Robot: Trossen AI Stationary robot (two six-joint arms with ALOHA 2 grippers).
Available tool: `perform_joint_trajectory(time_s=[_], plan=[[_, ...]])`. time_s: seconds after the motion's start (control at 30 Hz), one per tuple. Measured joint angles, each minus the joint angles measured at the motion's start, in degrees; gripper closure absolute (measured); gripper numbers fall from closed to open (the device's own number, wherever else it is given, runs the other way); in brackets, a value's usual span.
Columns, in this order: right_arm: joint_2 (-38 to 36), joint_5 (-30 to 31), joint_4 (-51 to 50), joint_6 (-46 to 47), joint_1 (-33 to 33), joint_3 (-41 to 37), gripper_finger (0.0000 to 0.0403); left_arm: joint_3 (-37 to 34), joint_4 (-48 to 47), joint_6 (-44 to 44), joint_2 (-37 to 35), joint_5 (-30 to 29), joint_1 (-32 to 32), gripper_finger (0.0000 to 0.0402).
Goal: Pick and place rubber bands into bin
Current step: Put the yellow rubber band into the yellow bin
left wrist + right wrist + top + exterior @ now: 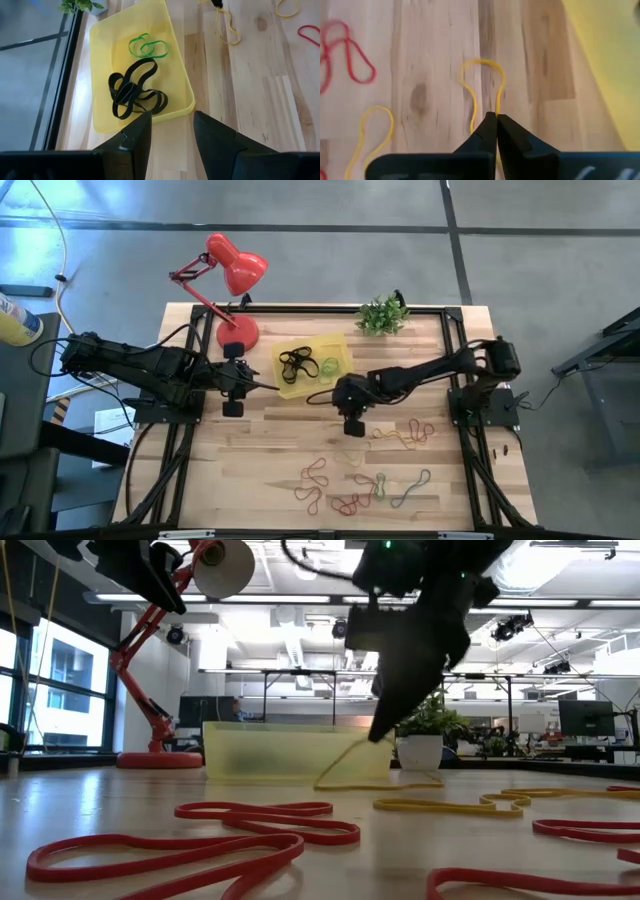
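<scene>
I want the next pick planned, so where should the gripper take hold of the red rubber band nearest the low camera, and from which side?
Grip the red rubber band at a narrow waist, where two strands run close together, coming straight down from above. It lies flat and floppy on the table, so probably only a top pinch closes on it.

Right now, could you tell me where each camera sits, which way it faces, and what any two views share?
High: overhead, straight down on table, both arms.
Low: table height, looking across at bin; right gripper lifts a yellow rubber band.
Left wrist: past open left gripper at bin.
Right wrist: down past right gripper, shut on the yellow rubber band.
Shared: bin in high and left wrist.
</scene>
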Motion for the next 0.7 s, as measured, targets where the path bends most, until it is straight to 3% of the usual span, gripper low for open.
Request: perform_joint_trajectory(time_s=[0.7], plan=[[-5.4,3.8,0.0,-2.2,-1.1,0.1,0.0403,0.0,0.1,-1.3,0.0,-0.5,0.0,0.0266]])
